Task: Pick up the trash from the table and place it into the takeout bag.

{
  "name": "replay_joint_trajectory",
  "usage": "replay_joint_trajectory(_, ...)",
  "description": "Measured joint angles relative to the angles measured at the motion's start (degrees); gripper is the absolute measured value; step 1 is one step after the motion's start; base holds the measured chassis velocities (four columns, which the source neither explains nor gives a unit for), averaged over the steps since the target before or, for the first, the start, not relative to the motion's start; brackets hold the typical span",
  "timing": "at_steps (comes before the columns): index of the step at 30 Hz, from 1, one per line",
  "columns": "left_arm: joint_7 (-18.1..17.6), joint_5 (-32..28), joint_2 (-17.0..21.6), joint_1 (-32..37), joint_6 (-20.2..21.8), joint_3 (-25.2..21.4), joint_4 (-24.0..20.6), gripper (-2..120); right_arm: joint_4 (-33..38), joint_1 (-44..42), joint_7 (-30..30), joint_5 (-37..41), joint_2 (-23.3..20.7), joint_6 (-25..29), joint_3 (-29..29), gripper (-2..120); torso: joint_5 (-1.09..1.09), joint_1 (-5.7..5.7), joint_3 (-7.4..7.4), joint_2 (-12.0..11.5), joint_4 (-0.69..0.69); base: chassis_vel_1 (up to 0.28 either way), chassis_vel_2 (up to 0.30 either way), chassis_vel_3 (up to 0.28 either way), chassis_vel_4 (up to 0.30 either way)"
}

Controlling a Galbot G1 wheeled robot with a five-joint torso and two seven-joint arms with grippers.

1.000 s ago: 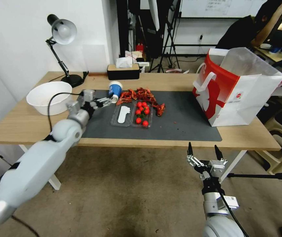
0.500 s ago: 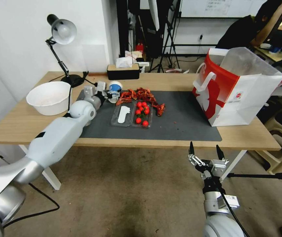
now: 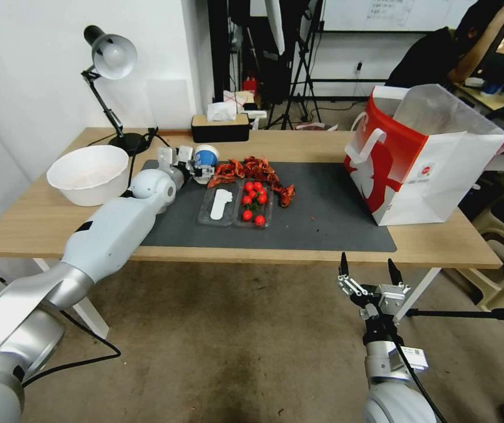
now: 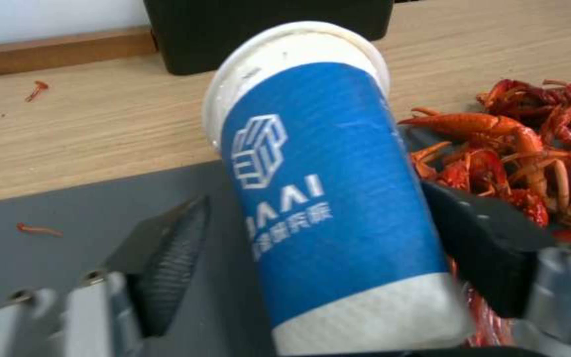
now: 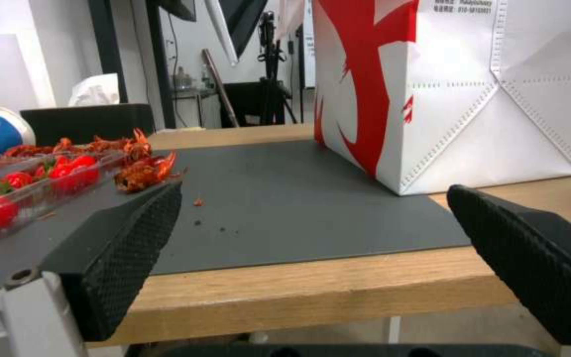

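Observation:
A blue-and-white paper cup leans at the mat's far left corner, on the light-wood table. My left gripper reaches it from the left. In the left wrist view the cup sits between the left gripper's open jaws; one finger touches its side and the other finger stands off with a gap. The red-and-white takeout bag stands open at the table's right end. My right gripper hangs open below the front edge, facing the bag.
A clear tray of cherry tomatoes and a heap of red crayfish shells lie on the dark mat beside the cup. A large white bowl, a desk lamp and a black tissue box stand at the left and back.
My left arm has stretched forward and right across the mat, bringing its open gripper from the mat's left edge to either side of the cup. The right gripper has barely moved.

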Motion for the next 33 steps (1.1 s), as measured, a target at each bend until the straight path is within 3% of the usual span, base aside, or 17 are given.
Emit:
replay_joint_trajectory(4, -0.01, 0.06, 0.00, 0.00, 0.13, -0.05, 0.02, 67, -0.06, 0.01, 0.05, 0.00, -0.01, 0.00, 0.00, 100, 0.00, 0.00, 0.00, 0.01, 0.00, 0.000, 0.000, 0.000, 0.000)
replay_joint_trajectory(6, -0.01, 0.06, 0.00, 0.00, 0.13, -0.05, 0.02, 67, -0.06, 0.01, 0.05, 0.00, -0.01, 0.00, 0.00, 100, 0.00, 0.00, 0.00, 0.01, 0.00, 0.000, 0.000, 0.000, 0.000)
replay_joint_trajectory(8, -0.01, 0.15, 0.13, 0.12, 0.24, -0.15, -0.10, 50, -0.08, 0.02, 0.13, 0.02, -0.05, 0.01, 0.00, 100, 0.00, 0.00, 0.00, 0.01, 0.00, 0.000, 0.000, 0.000, 0.000)
replay_joint_trajectory(10, -0.01, 0.19, 0.17, 0.20, 0.24, -0.17, -0.14, 47, -0.08, 0.02, 0.15, 0.02, -0.05, 0.01, 0.00, 100, 0.00, 0.00, 0.00, 0.01, 0.00, 0.000, 0.000, 0.000, 0.000)
replay_joint_trajectory(14, 0.30, 0.30, 0.40, 0.48, -0.73, -0.18, -0.69, 27, -0.08, -0.02, 0.19, 0.02, -0.05, 0.03, 0.00, 100, 0.00, 0.00, 0.00, 0.01, 0.00, 0.000, 0.000, 0.000, 0.000)
replay_joint_trajectory(20, 1.29, 0.74, 0.45, 0.28, -3.12, 0.20, -1.47, 7, 0.00, -0.04, 0.23, 0.02, 0.07, 0.05, -0.01, 100, -0.01, 0.00, 0.00, 0.01, 0.00, 0.000, 0.000, 0.000, 0.000)
replay_joint_trajectory(25, 1.69, 0.84, 0.30, -0.92, -5.94, 0.84, -2.77, 2, 0.03, -0.07, 0.24, 0.02, 0.18, 0.09, -0.01, 100, 0.00, 0.00, 0.00, 0.01, 0.00, 0.000, 0.000, 0.000, 0.000)
replay_joint_trajectory(27, 3.00, 1.14, 0.00, -2.29, -9.21, 1.93, -4.34, 2, 0.04, -0.07, 0.25, 0.00, 0.26, 0.13, -0.01, 100, 0.00, 0.00, 0.00, 0.01, 0.01, 0.000, 0.000, 0.000, 0.000)
replay_joint_trajectory(33, 6.43, -4.11, -2.48, -6.01, -15.34, 5.54, -8.94, 2, 0.08, -0.13, 0.27, -0.11, 0.44, 0.29, -0.01, 100, 0.02, 0.00, 0.00, 0.01, -0.02, 0.000, 0.000, 0.000, 0.000)
